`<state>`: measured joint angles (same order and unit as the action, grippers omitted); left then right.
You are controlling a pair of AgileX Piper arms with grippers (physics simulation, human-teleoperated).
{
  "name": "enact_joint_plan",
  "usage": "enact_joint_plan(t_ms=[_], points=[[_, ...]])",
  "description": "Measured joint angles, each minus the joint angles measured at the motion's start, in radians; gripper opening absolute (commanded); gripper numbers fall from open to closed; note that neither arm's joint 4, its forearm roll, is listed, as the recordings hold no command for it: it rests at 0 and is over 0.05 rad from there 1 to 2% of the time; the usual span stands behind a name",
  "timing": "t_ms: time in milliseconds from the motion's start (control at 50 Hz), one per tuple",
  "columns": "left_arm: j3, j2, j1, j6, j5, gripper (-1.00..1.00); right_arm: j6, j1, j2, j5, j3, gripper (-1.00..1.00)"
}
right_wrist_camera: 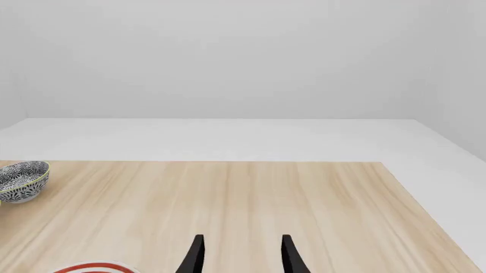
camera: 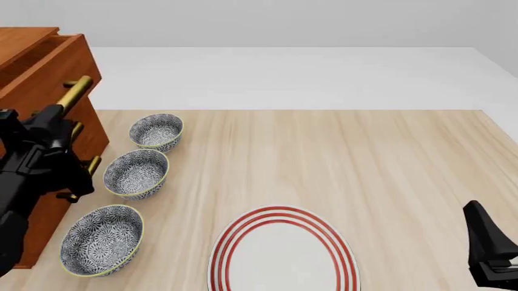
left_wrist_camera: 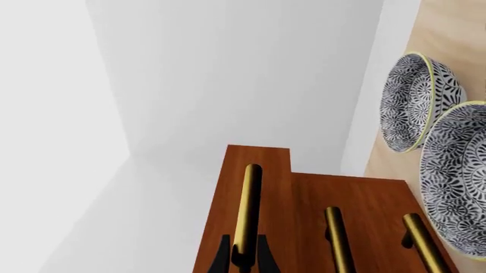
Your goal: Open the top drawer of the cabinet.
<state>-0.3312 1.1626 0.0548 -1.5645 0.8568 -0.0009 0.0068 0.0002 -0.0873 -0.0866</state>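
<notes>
A: Where is the thing we're after?

B: At the table's left edge stands the tall reddish-brown wooden cabinet (camera: 45,91), and its uppermost reddish-brown wooden top drawer (left_wrist_camera: 254,170) juts a little proud of the two below it, so I judge it partly open.

A: How will it handle?

B: Rigid wood on a slide, I'd guess: stiff, not fragile, moving only straight outward. The place to hold is its brass cylindrical bar handle (left_wrist_camera: 247,213), smooth and round (so likely a bit slippery), taken near the middle so the drawer doesn't skew.

A: And the pincer?

B: The black left gripper (left_wrist_camera: 243,259) has its two fingers close on either side of that bar, apparently clamped on it. The left arm reaches in from the left, level with the drawer front, wrist in line with the pull.

A: The other arm?

B: The black right gripper (right_wrist_camera: 241,253) hangs low over the pale wooden table (right_wrist_camera: 251,199), fingers parted, holding nothing, well away from the cabinet. Three patterned black-and-white ceramic bowls (camera: 136,173) sit beside the cabinet; a red-ringed white plate (camera: 279,254) lies nearer.
</notes>
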Motion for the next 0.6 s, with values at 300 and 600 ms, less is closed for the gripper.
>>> enact_joint_plan(t_ms=[300,600], points=[[0.001,0.001,-0.004,-0.002,0.003,-1.00,0.000,0.000,0.000,0.000,0.000,1.00],[0.000,-0.001,-0.007,-0.002,0.000,-1.00,0.000,0.000,0.000,0.000,0.000,1.00]])
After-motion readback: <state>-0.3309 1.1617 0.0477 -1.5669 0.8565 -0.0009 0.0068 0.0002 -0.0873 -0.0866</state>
